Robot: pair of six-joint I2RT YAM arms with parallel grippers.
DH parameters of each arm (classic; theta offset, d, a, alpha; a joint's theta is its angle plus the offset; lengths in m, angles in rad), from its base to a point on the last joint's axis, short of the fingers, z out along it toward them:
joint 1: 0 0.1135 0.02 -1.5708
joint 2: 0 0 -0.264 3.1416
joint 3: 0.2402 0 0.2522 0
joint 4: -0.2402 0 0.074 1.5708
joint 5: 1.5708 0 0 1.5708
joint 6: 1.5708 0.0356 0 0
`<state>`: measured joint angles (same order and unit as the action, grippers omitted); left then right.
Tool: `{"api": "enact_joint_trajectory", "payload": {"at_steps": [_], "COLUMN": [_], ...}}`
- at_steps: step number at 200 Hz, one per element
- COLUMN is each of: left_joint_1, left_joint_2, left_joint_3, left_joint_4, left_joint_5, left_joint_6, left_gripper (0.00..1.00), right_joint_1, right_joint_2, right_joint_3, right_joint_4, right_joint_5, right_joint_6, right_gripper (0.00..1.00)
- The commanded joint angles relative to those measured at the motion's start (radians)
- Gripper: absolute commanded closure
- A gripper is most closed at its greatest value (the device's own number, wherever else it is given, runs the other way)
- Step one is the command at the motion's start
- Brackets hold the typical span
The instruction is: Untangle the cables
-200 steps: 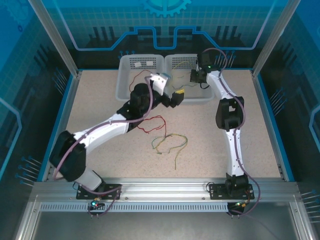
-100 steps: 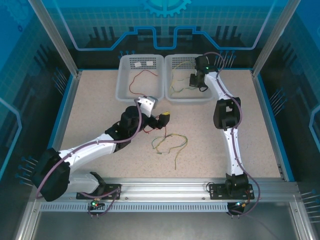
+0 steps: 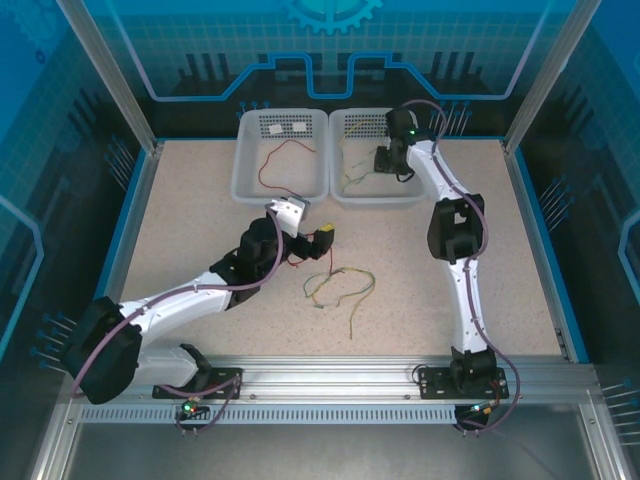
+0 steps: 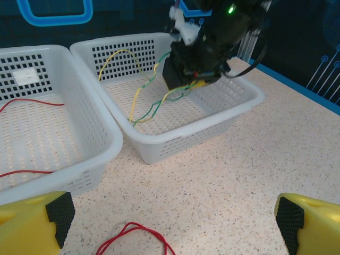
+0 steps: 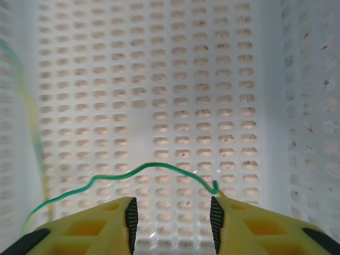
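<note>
Loose on the table lie a red cable (image 3: 308, 247) and a yellow-green cable (image 3: 340, 287). My left gripper (image 3: 325, 236) hovers wide open over the red one; in the left wrist view its loop (image 4: 134, 237) lies between the yellow fingertips (image 4: 33, 223). My right gripper (image 3: 384, 160) is down inside the right basket (image 3: 376, 201), open. A green cable (image 5: 151, 168) curves across in front of its jaws, its end touching the right fingertip (image 5: 234, 212) without being clamped. That yellow-green cable (image 4: 143, 106) rests on the basket floor. Another red cable (image 3: 283, 158) lies in the left basket (image 3: 243, 160).
The two white perforated baskets stand side by side at the back of the speckled table (image 3: 200, 220). Blue-edged walls and metal posts (image 3: 105, 75) frame the workspace. The right arm (image 3: 455, 230) reaches up along the right side.
My right gripper has opened, letting go of the yellow-green cable in the right basket. The left arm has pulled back from the baskets and now sits over the red cable on the table.
</note>
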<state>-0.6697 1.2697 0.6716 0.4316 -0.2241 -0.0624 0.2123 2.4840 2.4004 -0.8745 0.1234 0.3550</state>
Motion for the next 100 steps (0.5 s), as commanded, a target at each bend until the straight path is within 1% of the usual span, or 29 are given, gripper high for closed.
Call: {"api": "enact_joint_trajectory", "payload": {"at_steps": [1,9,12,21,25,34,57,73,77,100], "left_joint_1": [0.002,0.003,0.002,0.002,0.003,0.003,0.004,0.003,0.003,0.009], "left_joint_2": [-0.037,-0.039,-0.039,-0.04,-0.04,-0.038,-0.031,-0.029,-0.029,-0.026], "left_joint_3": [-0.013,-0.012,-0.012,-0.012,-0.014,-0.014,-0.014,-0.012,-0.012,-0.001], "left_joint_4": [0.024,0.023,0.022,0.024,0.024,0.025,0.025,0.024,0.024,-0.013], "left_joint_5": [-0.037,-0.042,-0.043,-0.048,-0.05,-0.052,-0.051,-0.051,-0.052,-0.045], "left_joint_6": [-0.005,-0.004,-0.005,-0.005,-0.005,-0.004,-0.006,-0.009,-0.009,-0.039], "left_gripper": [0.01,0.01,0.01,0.01,0.01,0.01,0.01,0.01,0.01,0.01], "right_joint_1": [0.016,0.019,0.019,0.022,0.021,0.022,0.02,0.016,0.016,0.022], "right_joint_2": [-0.147,-0.152,-0.182,-0.206,-0.213,-0.229,-0.268,-0.308,-0.325,-0.474], "right_joint_3": [-0.018,-0.022,-0.024,-0.032,-0.034,-0.037,-0.065,-0.103,-0.122,-0.303], "right_joint_4": [-0.014,-0.03,-0.035,-0.053,-0.063,-0.086,-0.109,-0.103,-0.092,0.032], "right_joint_5": [0.026,0.045,0.054,0.091,0.112,0.149,0.194,0.162,0.147,0.006], "right_joint_6": [-0.017,-0.02,-0.022,-0.027,-0.029,-0.03,-0.043,-0.055,-0.06,-0.086], "right_gripper": [0.55,0.55,0.55,0.54,0.52,0.51,0.49,0.49,0.47,0.46]}}
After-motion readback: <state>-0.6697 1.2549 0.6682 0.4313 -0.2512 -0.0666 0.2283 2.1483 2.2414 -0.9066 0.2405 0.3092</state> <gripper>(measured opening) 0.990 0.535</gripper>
